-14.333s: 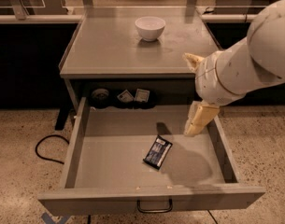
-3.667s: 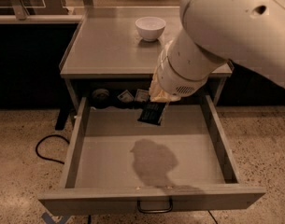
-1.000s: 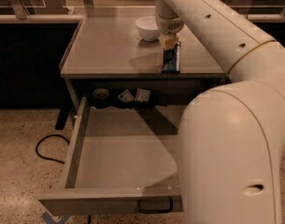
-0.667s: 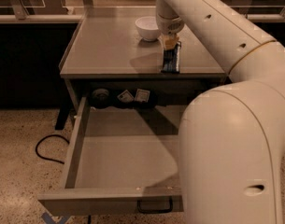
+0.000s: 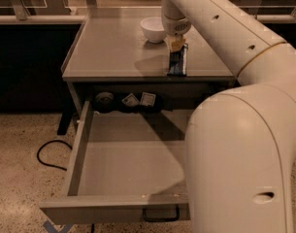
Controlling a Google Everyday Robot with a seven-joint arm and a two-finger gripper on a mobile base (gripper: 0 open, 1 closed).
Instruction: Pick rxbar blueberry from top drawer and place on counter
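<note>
The rxbar blueberry (image 5: 177, 62), a dark blue flat bar, is upright at my gripper's fingers, over the counter (image 5: 113, 47) near its front right edge. My gripper (image 5: 175, 43) is right at the bar's upper end, reaching down from above. The top drawer (image 5: 123, 164) is pulled wide open below the counter, and no bar shows on the visible part of its floor. My large white arm covers the drawer's right side.
A white bowl (image 5: 154, 29) stands on the counter just behind the gripper. Two small pale packets (image 5: 139, 100) in dark round holders (image 5: 104, 101) sit at the drawer's back. The wire pull handle (image 5: 159, 213) is on the drawer front. A black cable (image 5: 45, 154) lies on the floor at left.
The bar lay on the drawer floor earlier, was lifted out by my gripper and now is still at its fingers, upright over the counter. Over the last second nothing has visibly moved.
</note>
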